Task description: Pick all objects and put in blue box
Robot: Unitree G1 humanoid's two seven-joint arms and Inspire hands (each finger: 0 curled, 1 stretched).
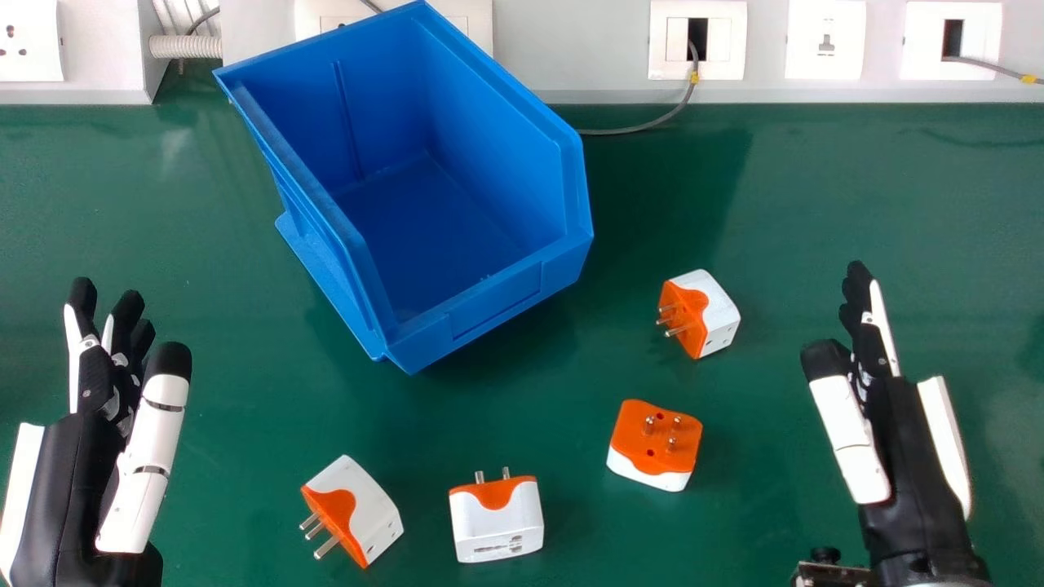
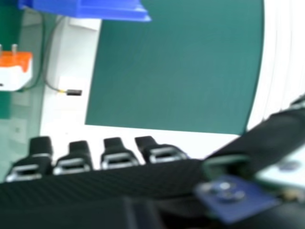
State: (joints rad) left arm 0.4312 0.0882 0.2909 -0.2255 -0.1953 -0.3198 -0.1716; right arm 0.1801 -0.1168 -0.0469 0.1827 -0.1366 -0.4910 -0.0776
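Adapters point(image 1: 496, 522), four boxy white-and-orange plastic ones with metal pins, lie apart on the green counter point(image 1: 856, 204), outside the open-topped blue plastic box point(image 1: 497, 306). Your black-and-white left hand point(image 1: 65, 473) is over to their left, your matching right hand point(image 1: 905, 440) to their right; both are spread open, holding nothing. Your right hand view adds a thin cable point(image 2: 45, 71) with a small black end point(image 2: 74, 92).

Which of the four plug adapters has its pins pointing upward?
The adapter third from left in the head view; the other three have their pins pointing sideways.
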